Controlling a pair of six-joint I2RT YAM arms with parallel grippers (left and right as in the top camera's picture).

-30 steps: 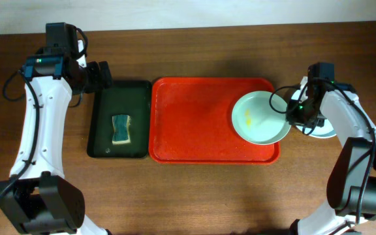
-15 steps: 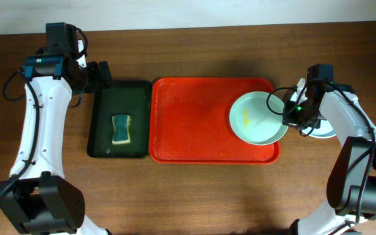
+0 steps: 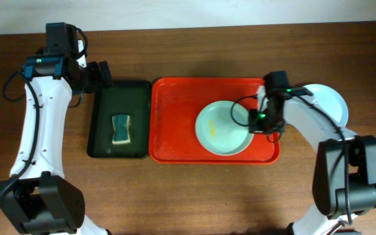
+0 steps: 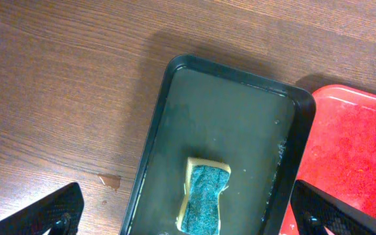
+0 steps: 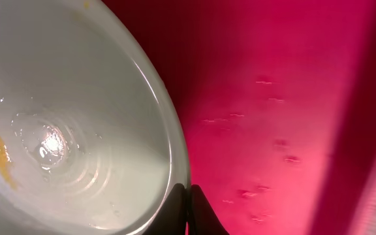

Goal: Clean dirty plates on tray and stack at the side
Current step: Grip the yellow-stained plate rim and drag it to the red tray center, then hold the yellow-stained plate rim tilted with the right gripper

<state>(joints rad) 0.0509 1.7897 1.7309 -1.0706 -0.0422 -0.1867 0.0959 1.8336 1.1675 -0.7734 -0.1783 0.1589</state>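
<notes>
A pale mint green plate with a yellowish smear lies in the right half of the red tray. My right gripper is at the plate's right edge. In the right wrist view the plate fills the left side over the red tray, and the right gripper is shut on its thin rim. Another pale plate rests on the table right of the tray, partly behind my right arm. My left gripper hangs open over the far end of the dark tray, holding nothing.
A dark green-black tray sits just left of the red tray and holds a teal and yellow sponge. In the left wrist view the left gripper is spread wide above the sponge. A small brown stain marks the wood.
My right gripper has moved left with the mint green plate, from the tray's right end toward its middle. This uncovered the pale plate on the table. The left arm has not moved.
</notes>
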